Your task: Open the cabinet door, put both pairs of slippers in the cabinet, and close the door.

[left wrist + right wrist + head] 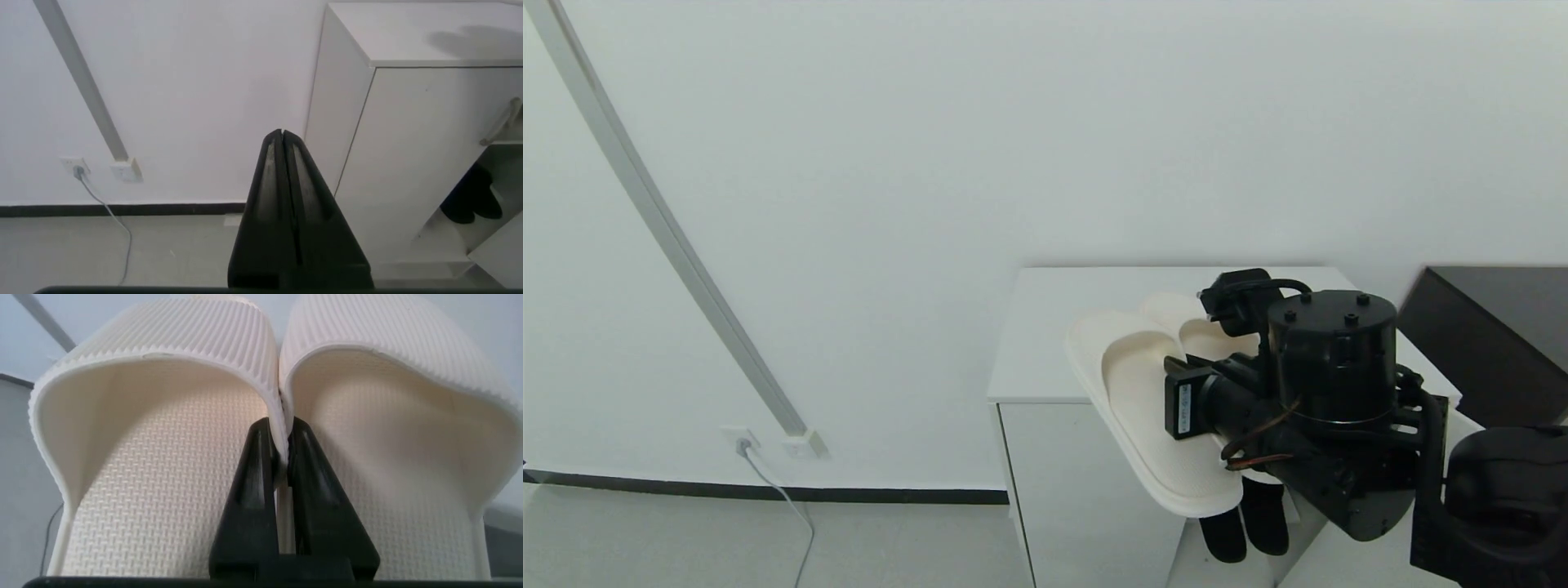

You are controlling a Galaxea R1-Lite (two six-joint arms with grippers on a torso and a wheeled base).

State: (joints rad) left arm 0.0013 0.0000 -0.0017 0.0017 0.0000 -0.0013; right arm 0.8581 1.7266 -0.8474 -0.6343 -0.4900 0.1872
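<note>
My right gripper (283, 439) is shut on a pair of white slippers (1143, 392), pinching the inner edges of both straps (278, 384) together. It holds them in the air in front of the white cabinet (1045, 343), their soles hanging over its front edge. The cabinet (409, 163) is open on its right side, and a pair of black slippers (1245, 523) stands low inside; these black slippers (470, 196) sit to the right of the closed left panel. My left gripper (282, 139) is shut and empty, held up in front, to the left of the cabinet, facing the wall.
A dark piece of furniture (1494, 327) stands right of the cabinet. A grey conduit (670, 237) runs slantwise down the wall to a socket (742, 445) with a cable. Bare floor (768, 539) lies left of the cabinet.
</note>
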